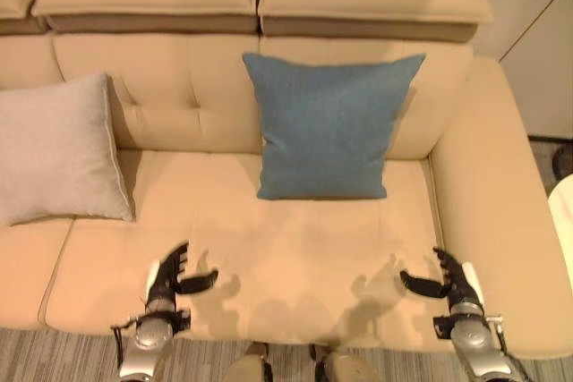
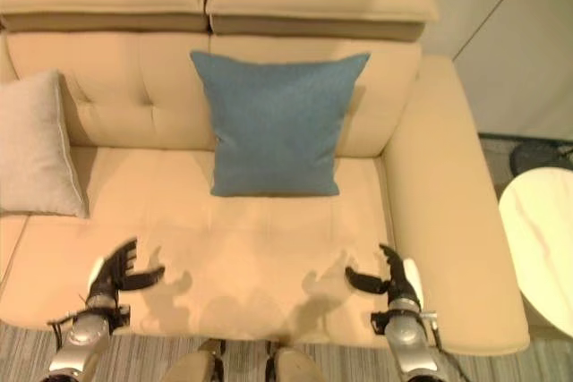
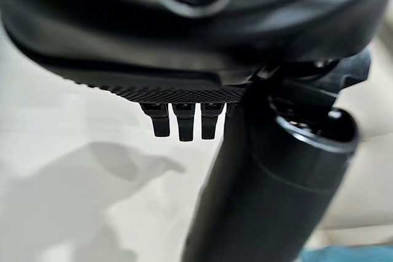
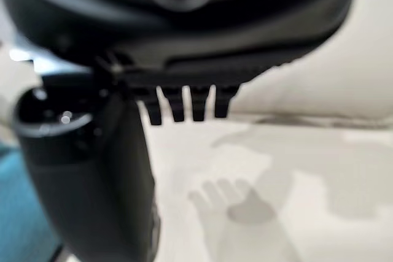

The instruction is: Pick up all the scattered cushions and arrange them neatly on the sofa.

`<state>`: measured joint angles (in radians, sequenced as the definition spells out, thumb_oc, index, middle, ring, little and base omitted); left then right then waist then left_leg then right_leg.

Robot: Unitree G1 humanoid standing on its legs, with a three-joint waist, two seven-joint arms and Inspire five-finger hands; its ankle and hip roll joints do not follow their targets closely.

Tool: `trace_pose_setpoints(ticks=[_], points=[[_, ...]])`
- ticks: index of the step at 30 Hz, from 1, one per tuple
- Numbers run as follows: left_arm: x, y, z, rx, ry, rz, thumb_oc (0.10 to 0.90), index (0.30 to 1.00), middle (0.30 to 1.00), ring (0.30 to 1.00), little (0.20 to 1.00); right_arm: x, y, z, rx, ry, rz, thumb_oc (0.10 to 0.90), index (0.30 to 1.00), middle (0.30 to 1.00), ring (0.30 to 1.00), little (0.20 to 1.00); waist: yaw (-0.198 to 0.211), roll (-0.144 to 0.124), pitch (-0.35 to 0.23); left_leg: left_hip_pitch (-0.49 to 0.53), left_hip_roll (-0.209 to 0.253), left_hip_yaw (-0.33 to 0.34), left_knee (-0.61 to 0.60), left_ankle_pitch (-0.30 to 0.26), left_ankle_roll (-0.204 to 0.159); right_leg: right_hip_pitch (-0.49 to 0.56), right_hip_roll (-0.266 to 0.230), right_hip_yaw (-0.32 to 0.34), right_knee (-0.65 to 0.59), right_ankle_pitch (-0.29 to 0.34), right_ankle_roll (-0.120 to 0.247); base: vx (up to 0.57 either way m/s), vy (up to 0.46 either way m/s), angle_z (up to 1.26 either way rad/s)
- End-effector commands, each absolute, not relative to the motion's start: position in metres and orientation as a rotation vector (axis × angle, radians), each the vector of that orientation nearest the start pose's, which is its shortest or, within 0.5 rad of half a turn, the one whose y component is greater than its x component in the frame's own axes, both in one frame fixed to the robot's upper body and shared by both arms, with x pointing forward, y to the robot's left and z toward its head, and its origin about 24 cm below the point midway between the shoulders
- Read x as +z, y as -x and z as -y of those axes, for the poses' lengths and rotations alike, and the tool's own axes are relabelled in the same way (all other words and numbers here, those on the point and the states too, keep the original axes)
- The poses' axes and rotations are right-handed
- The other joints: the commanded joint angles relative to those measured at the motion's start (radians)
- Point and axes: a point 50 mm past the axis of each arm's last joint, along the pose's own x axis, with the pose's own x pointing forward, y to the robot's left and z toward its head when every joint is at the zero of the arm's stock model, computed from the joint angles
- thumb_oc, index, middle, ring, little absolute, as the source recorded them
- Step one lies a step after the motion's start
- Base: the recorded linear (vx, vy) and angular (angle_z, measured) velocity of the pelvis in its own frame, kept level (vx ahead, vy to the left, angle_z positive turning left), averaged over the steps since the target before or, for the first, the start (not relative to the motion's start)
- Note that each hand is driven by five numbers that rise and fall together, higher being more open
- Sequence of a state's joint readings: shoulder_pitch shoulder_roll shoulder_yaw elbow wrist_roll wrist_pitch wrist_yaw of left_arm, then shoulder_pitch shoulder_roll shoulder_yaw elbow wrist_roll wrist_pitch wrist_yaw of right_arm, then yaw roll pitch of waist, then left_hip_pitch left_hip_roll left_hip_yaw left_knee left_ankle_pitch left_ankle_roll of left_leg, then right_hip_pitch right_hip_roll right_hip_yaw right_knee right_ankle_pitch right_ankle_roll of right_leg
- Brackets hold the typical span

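Beige sofa (image 1: pixel 313 248) — blue cushion (image 1: pixel 327 127), grey cushion (image 1: pixel 58 149) propped upright.

Left robot hand (image 1: pixel 170 279) at lower left of frame, fingers spread and relaxed, thumb pointing toward centre, holding nothing. Right robot hand (image 1: pixel 448 282) at lower right, mirrored pose, also empty. Silver-grey forearms enter from bottom edge.

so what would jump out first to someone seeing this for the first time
The blue cushion stands upright against the backrest of the beige sofa, near its right armrest. A light grey cushion leans further left on the seat. In front, the left robot hand and right robot hand hover open over the seat's front edge, holding nothing.
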<state>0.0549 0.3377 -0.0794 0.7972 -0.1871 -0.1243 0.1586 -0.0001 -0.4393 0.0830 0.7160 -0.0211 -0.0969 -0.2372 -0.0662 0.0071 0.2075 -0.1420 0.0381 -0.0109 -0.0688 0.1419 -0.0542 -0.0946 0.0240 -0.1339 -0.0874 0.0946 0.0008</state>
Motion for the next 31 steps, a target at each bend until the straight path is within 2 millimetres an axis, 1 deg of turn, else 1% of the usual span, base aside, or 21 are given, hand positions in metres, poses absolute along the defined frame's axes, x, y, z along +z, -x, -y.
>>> trace_pose_setpoints(ticks=[1,2,4,5,6,7,9,10,11,13,16,18,19,21,22,24,26,27,28,29,31], points=[[-0.101,-0.166,-0.273,0.238,-0.346,-0.712,0.800,0.900,0.900,0.900,0.900,-0.061,-0.205,0.288,-0.259,0.549,-0.507,0.800,0.900,0.900,0.900,0.900,0.000,-0.097,-0.073,0.018,-0.061,0.067,0.220,-0.252,-0.004,-0.041,-0.104,-0.001,0.012,-0.041,0.111,-0.18,0.053,0.27],[-0.102,-0.166,-0.273,0.238,-0.346,-0.712,0.800,0.900,0.900,0.900,0.900,-0.060,-0.205,0.288,-0.259,0.550,-0.506,0.800,0.900,0.900,0.900,0.900,0.000,-0.095,-0.072,0.017,-0.060,0.067,0.225,-0.256,-0.004,-0.039,-0.103,-0.001,0.012,-0.041,0.111,-0.11,0.059,0.24],[-0.115,-0.151,-0.271,0.220,-0.381,-0.802,0.800,0.900,0.900,0.900,0.900,-0.071,-0.198,0.288,-0.248,0.548,-0.566,0.800,0.900,0.900,0.900,0.900,-0.010,-0.090,-0.076,0.057,-0.063,0.064,0.266,-0.308,-0.004,-0.047,-0.109,-0.002,0.011,-0.031,0.112,-0.11,0.099,0.19],[-0.120,-0.145,-0.269,0.214,-0.384,-0.840,0.800,0.900,0.900,0.900,0.900,-0.075,-0.195,0.286,-0.242,0.539,-0.589,0.800,0.900,0.900,0.900,0.900,-0.015,-0.086,-0.080,0.082,-0.062,0.058,0.280,-0.317,-0.006,-0.052,-0.111,-0.004,0.012,-0.024,0.112,-0.18,0.181,0.10],[-0.127,-0.137,-0.266,0.212,-0.370,-0.884,0.800,0.900,0.900,0.900,0.900,-0.083,-0.190,0.283,-0.228,0.529,-0.632,0.800,0.900,0.900,0.900,0.900,-0.025,-0.079,-0.087,0.126,-0.061,0.041,0.282,-0.325,-0.012,-0.070,-0.111,-0.007,0.016,-0.008,0.115,-0.23,0.260,0.16],[-0.131,-0.134,-0.260,0.200,-0.367,-0.903,0.800,0.900,0.900,0.900,0.900,-0.090,-0.186,0.281,-0.222,0.524,-0.671,0.800,0.900,0.900,0.900,0.900,-0.034,-0.068,-0.087,0.166,-0.071,0.022,0.234,-0.352,-0.002,-0.091,-0.108,-0.008,0.022,0.009,0.121,-0.28,0.278,0.17],[-0.132,-0.134,-0.259,0.200,-0.363,-0.908,0.800,0.900,0.900,0.900,0.900,-0.093,-0.185,0.281,-0.224,0.536,-0.693,0.800,0.900,0.900,0.900,0.900,-0.036,-0.067,-0.083,0.174,-0.080,0.017,0.205,-0.353,0.005,-0.107,-0.110,-0.006,0.025,0.023,0.128,-0.21,0.190,0.16],[-0.134,-0.134,-0.257,0.185,-0.377,-0.917,0.800,0.900,0.900,0.900,0.900,-0.100,-0.182,0.276,-0.208,0.547,-0.737,0.800,0.900,0.900,0.900,0.900,-0.040,-0.071,-0.081,0.183,-0.099,0.014,0.159,-0.350,0.019,-0.139,-0.116,0.000,0.029,0.053,0.148,-0.15,0.141,0.13],[-0.134,-0.134,-0.257,0.186,-0.377,-0.917,0.800,0.900,0.900,0.900,0.900,-0.100,-0.182,0.276,-0.208,0.547,-0.737,0.800,0.900,0.900,0.900,0.900,-0.039,-0.071,-0.081,0.184,-0.099,0.015,0.158,-0.349,0.020,-0.140,-0.116,0.001,0.029,0.053,0.148,-0.22,0.196,0.05],[-0.134,-0.136,-0.256,0.178,-0.394,-0.921,0.800,0.900,0.900,0.900,0.900,-0.107,-0.178,0.273,-0.187,0.567,-0.785,0.800,0.900,0.900,0.900,0.900,-0.030,-0.080,-0.075,0.174,-0.121,0.010,0.141,-0.338,0.032,-0.160,-0.122,-0.002,0.024,0.063,0.165,-0.19,0.148,-0.09],[-0.135,-0.134,-0.258,0.187,-0.394,-0.938,0.800,0.900,0.900,0.900,0.900,-0.117,-0.173,0.263,-0.145,0.581,-0.847,0.800,0.900,0.900,0.900,0.900,-0.001,-0.094,-0.057,0.182,-0.136,0.013,0.107,-0.307,0.052,-0.176,-0.134,-0.031,0.045,0.051,0.182,-0.27,0.165,-0.49],[-0.136,-0.132,-0.260,0.197,-0.395,-0.949,0.800,0.900,0.900,0.900,0.900,-0.121,-0.171,0.260,-0.140,0.578,-0.876,0.800,0.900,0.900,0.900,0.900,0.008,-0.093,-0.041,0.179,-0.134,0.020,0.103,-0.288,0.061,-0.188,-0.148,-0.061,0.086,0.041,0.192,-0.24,0.073,-0.60],[-0.137,-0.130,-0.261,0.192,-0.408,-0.961,0.800,0.900,0.900,0.900,0.900,-0.123,-0.169,0.258,-0.136,0.578,-0.892,0.800,0.900,0.900,0.900,0.900,0.012,-0.090,-0.037,0.171,-0.132,0.023,0.099,-0.276,0.067,-0.185,-0.153,-0.063,0.115,0.024,0.193,-0.24,0.051,-0.50],[-0.138,-0.127,-0.263,0.182,-0.429,-0.984,0.800,0.900,0.900,0.900,0.900,-0.126,-0.166,0.256,-0.128,0.575,-0.918,0.800,0.900,0.900,0.900,0.900,0.020,-0.082,-0.029,0.161,-0.128,0.025,0.101,-0.264,0.074,-0.162,-0.156,-0.040,0.183,-0.011,0.177,-0.22,0.042,-0.13],[-0.139,-0.126,-0.263,0.171,-0.441,-0.999,0.800,0.900,0.900,0.900,0.900,-0.128,-0.163,0.256,-0.130,0.570,-0.932,0.800,0.900,0.900,0.900,0.900,0.023,-0.076,-0.029,0.155,-0.123,0.024,0.097,-0.256,0.079,-0.153,-0.153,-0.014,0.237,-0.034,0.169,-0.19,0.030,-0.01],[-0.141,-0.121,-0.262,0.163,-0.448,-1.023,0.800,0.900,0.900,0.900,0.900,-0.131,-0.159,0.254,-0.127,0.560,-0.948,0.800,0.900,0.900,0.900,0.900,0.029,-0.065,-0.039,0.140,-0.114,0.023,0.090,-0.240,0.084,-0.135,-0.147,0.029,0.316,-0.067,0.154,-0.16,0.007,-0.04],[-0.142,-0.118,-0.263,0.160,-0.458,-1.041,0.800,0.900,0.900,0.900,0.900,-0.133,-0.154,0.254,-0.135,0.545,-0.970,0.800,0.900,0.900,0.900,0.900,0.036,-0.060,-0.057,0.130,-0.104,0.019,0.082,-0.230,0.084,-0.100,-0.138,0.074,0.351,-0.095,0.150,-0.10,-0.050,-0.03],[-0.143,-0.118,-0.263,0.157,-0.461,-1.042,0.800,0.900,0.900,0.900,0.900,-0.134,-0.153,0.254,-0.139,0.542,-0.975,0.800,0.900,0.900,0.900,0.900,0.043,-0.064,-0.069,0.116,-0.104,0.021,0.087,-0.227,0.079,-0.067,-0.139,0.088,0.327,-0.099,0.152,-0.04,-0.099,-0.07],[-0.143,-0.117,-0.262,0.153,-0.464,-1.043,0.800,0.900,0.900,0.900,0.900,-0.136,-0.149,0.253,-0.130,0.539,-0.991,0.800,0.900,0.900,0.900,0.900,0.049,-0.073,-0.081,0.116,-0.109,0.022,0.087,-0.227,0.075,-0.025,-0.141,0.090,0.276,-0.103,0.146,0.00,-0.124,-0.05],[-0.144,-0.117,-0.261,0.152,-0.467,-1.044,0.800,0.900,0.900,0.900,0.900,-0.136,-0.149,0.252,-0.126,0.548,-0.990,0.800,0.900,0.900,0.900,0.900,0.052,-0.079,-0.095,0.112,-0.106,0.025,0.082,-0.225,0.070,-0.007,-0.140,0.086,0.236,-0.109,0.152,0.04,-0.110,-0.07],[-0.145,-0.115,-0.258,0.146,-0.457,-1.047,0.800,0.900,0.900,0.900,0.900,-0.138,-0.146,0.252,-0.113,0.558,-1.002,0.800,0.900,0.900,0.900,0.900,0.052,-0.079,-0.114,0.114,-0.098,0.030,0.078,-0.221,0.066,0.004,-0.125,0.094,0.198,-0.106,0.150,0.03,-0.095,-0.16]])
